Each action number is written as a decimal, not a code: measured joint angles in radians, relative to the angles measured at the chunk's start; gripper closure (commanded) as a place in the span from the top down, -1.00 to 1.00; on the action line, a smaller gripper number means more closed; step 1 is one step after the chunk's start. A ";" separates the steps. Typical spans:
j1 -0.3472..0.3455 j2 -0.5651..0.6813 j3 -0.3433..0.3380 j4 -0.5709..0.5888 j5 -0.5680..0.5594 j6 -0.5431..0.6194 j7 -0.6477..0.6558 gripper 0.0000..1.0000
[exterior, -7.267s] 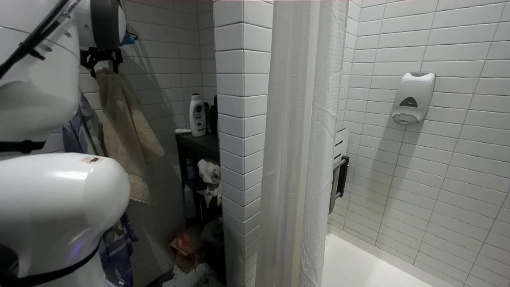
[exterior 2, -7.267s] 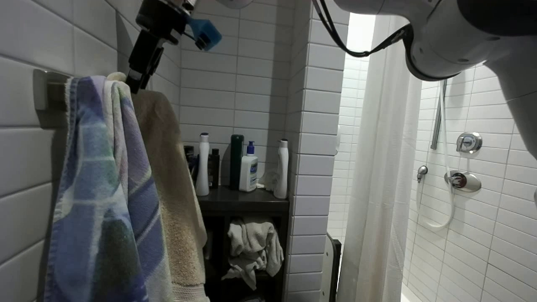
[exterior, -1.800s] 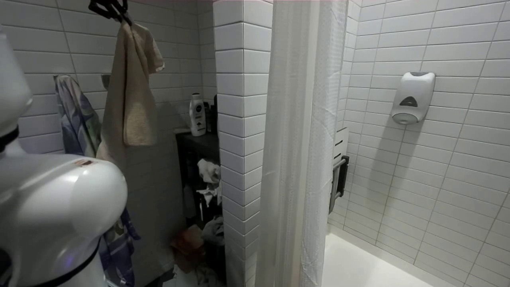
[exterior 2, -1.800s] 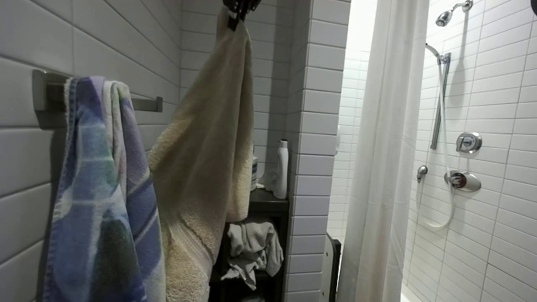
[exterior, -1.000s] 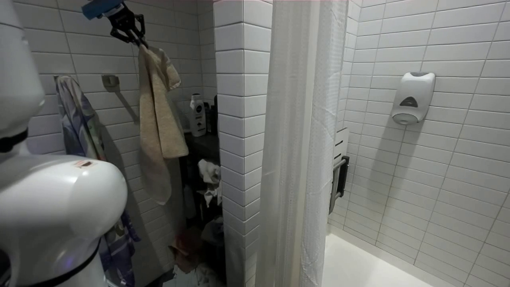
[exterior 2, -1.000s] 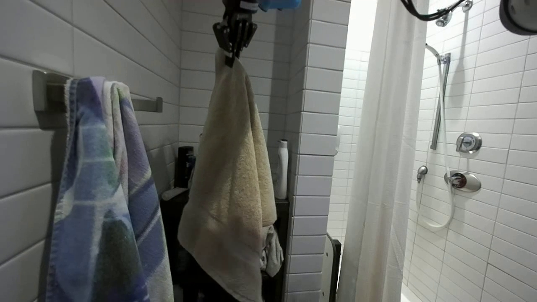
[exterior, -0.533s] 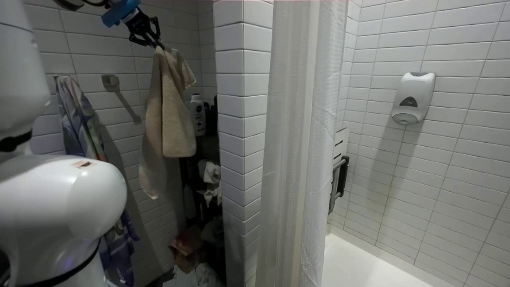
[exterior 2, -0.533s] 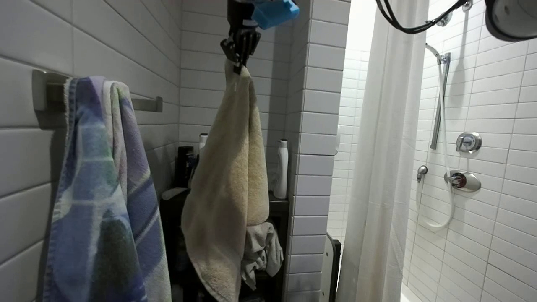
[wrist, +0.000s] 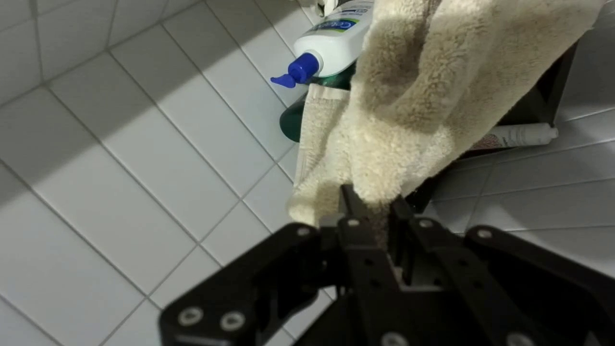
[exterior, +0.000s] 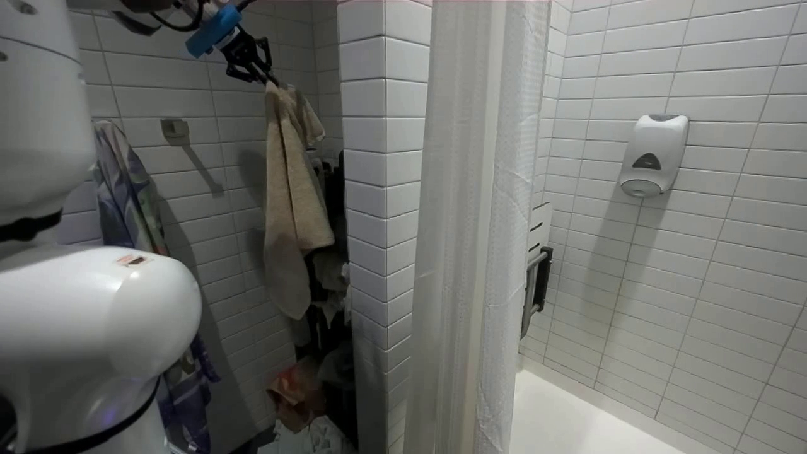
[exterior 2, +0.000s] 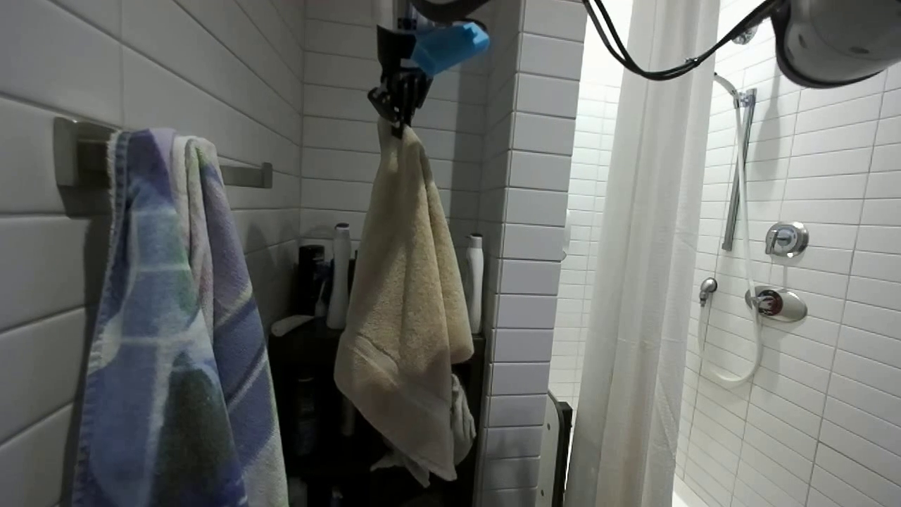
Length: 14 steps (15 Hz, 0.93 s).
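My gripper (wrist: 375,197) is shut on a beige towel (wrist: 427,91), with a pinched fold between its fingertips. In both exterior views the gripper (exterior: 272,79) is high up, tilted downward, and the towel (exterior 2: 405,282) hangs freely below it, clear of the metal wall bar (exterior 2: 246,176). In an exterior view the towel covers part of a dark shelf unit (exterior 2: 313,352) and some bottles; whether it touches them I cannot tell. The wrist view shows a white pump bottle (wrist: 336,48) with a blue top and a white tube (wrist: 526,134) beyond the towel.
A blue-purple patterned towel (exterior 2: 176,317) drapes over the bar. White bottles (exterior 2: 476,282) stand on the shelf top, with a crumpled cloth (exterior 2: 461,422) lower down. Beside the shelf rise a tiled pillar (exterior 2: 531,246) and a shower curtain (exterior 2: 633,282).
The beige towel, hanging at the wall bar several seconds ago, has come away from it in my gripper. Over the last second gripper and towel have moved farther from the bar, over the shelf.
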 measured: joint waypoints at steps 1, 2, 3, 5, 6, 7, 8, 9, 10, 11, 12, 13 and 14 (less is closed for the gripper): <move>0.001 0.019 -0.007 0.021 0.000 0.000 0.000 -0.93; 0.002 0.037 -0.014 0.041 0.000 0.000 0.000 -0.93; 0.003 0.057 -0.021 0.062 0.000 0.001 0.000 -0.93; 0.006 0.093 -0.034 0.099 0.002 0.001 -0.001 -0.93; 0.009 0.110 -0.040 0.116 0.005 0.002 -0.002 -0.93; 0.010 0.126 -0.042 0.130 0.005 0.002 -0.003 -0.93; 0.010 0.138 -0.041 0.138 0.005 0.002 -0.004 -0.93; 0.011 0.150 -0.040 0.144 0.007 0.002 -0.004 -0.93; 0.011 0.160 -0.038 0.147 0.009 0.002 -0.004 -0.93; 0.011 0.168 -0.036 0.147 0.013 0.002 -0.005 -0.93; 0.011 0.175 -0.033 0.147 0.018 0.002 -0.005 -0.93; 0.011 0.181 -0.030 0.147 0.022 0.002 -0.007 -0.93; 0.011 0.186 -0.027 0.147 0.028 0.002 -0.007 -0.93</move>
